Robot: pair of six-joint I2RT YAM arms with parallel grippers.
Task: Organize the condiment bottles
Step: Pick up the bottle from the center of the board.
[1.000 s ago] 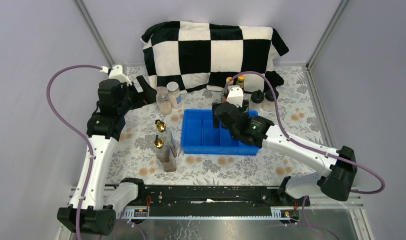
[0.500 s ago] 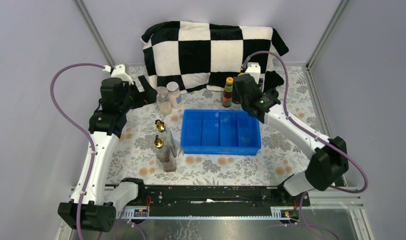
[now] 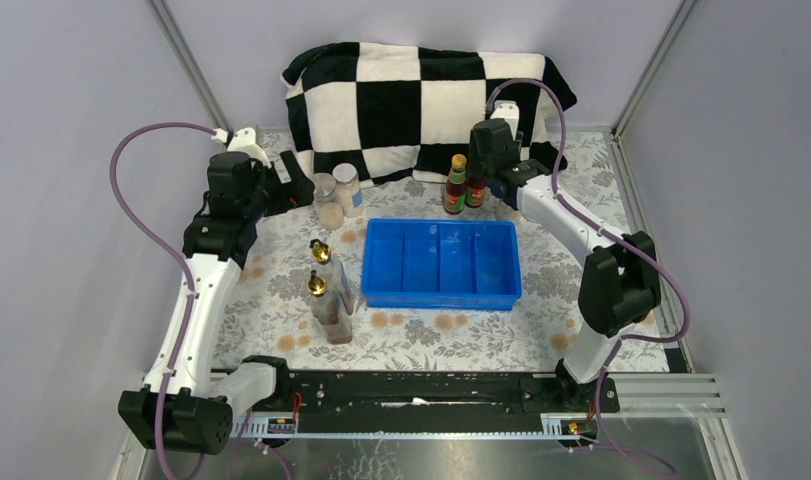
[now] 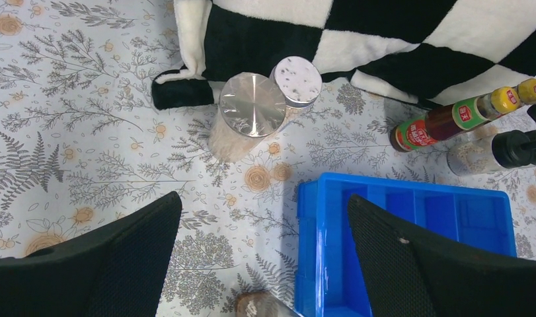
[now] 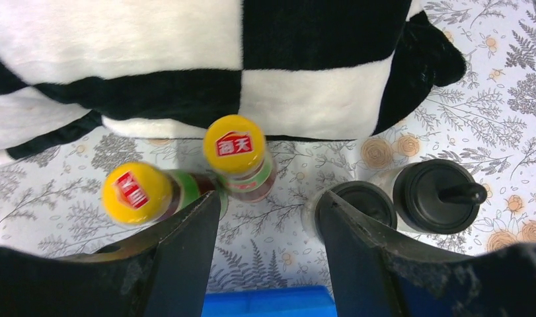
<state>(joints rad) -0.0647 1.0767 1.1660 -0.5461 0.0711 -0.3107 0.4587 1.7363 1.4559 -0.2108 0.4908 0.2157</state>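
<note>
Nearest, at lower centre-left of the top view, the gold-tops (image 3: 331, 305) are stood upright just left of the tray (image 3: 441, 298); nothing is seen in the tray. Beyond them, the left gripper (image 4: 263, 200) is held wide and empty above the table (image 4: 86, 132). The jars (image 4: 253, 105) are seen ahead of it at upper centre of its view, touching each other beside the cushion (image 3: 421, 100). Farthest, right of centre in the upper part of the top view, the right gripper (image 5: 268, 205) is held partly open with nothing between its jaws. In its own view the sauces (image 5: 235, 148) are seen at upper left and the shakers (image 5: 437, 195) at right.

A topple is judged the main risk. The sauces are tall, narrow and close together, so the neighbour could be clipped by a descending finger — one is already partly hidden behind the picture-left finger. A shaker could likewise be nudged by the other finger.

Counted: two gold-tops, two jars, two sauces, two shakers — eight bottles in all. There is one tray of four compartments and one cushion.
</note>
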